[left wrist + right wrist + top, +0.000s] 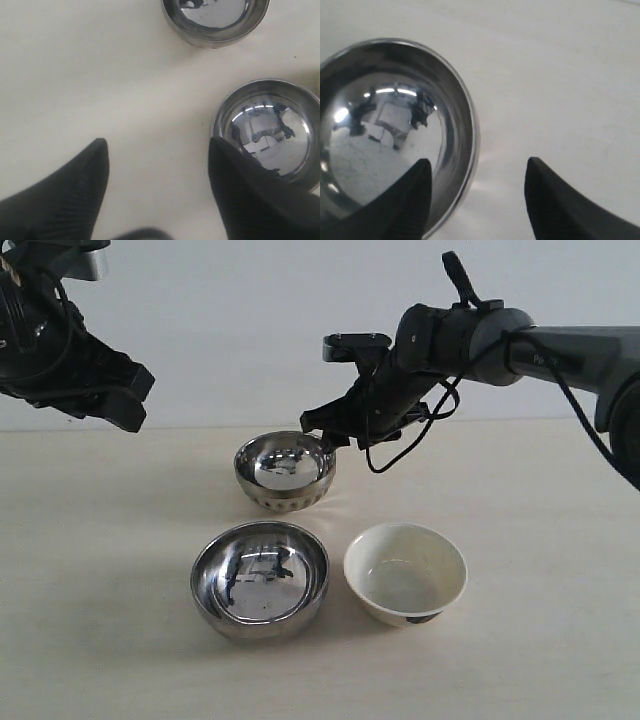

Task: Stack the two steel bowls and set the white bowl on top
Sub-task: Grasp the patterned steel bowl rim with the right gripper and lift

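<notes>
— Pale table (pixel 100 660) under a plain wall (pixel 250 320). Anything large above it?
— Two dark arms. Left arm (pixel 40 330) raised at the left edge; right arm (pixel 560 345) reaching in from the right toward the back.
— Bowls?
— Wide bowl (pixel 260 578), shiny steel, upright, front and left of centre. White bowl (pixel 405 573) just beside it on the right, not touching, dark mark near the base. Deep bowl (pixel 285 472), steel with a dotted band low down, upright behind both.
— Stacked?
— Not yet; each standing alone on the table.
— Grippers?
— Left gripper (pixel 157 141) spread wide, empty, hanging over bare table. Right gripper (pixel 477 162) spread wide too, straddling the deep bowl's rim: one finger over the inside, one outside. Contact impossible to tell.
</notes>
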Available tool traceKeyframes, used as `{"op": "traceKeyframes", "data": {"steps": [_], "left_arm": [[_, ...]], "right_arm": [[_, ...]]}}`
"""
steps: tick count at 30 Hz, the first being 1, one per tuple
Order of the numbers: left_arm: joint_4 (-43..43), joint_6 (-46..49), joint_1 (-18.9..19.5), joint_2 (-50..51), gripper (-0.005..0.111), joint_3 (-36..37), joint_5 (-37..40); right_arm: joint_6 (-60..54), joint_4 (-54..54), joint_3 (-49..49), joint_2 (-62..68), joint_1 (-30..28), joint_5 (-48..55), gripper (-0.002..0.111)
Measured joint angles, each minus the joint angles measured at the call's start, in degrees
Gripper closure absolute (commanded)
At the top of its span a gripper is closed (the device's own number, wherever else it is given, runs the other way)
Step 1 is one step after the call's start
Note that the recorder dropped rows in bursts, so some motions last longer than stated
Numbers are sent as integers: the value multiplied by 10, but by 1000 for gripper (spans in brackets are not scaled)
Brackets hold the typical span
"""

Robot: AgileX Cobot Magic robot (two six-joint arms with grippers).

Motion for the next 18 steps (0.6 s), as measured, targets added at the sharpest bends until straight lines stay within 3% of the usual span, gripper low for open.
{"op": "traceKeyframes", "data": {"steps": [18], "left_arm": [[1, -1, 0, 19, 51, 0, -8]], "right_arm": [[3, 40, -47, 63, 4, 8, 61]]}}
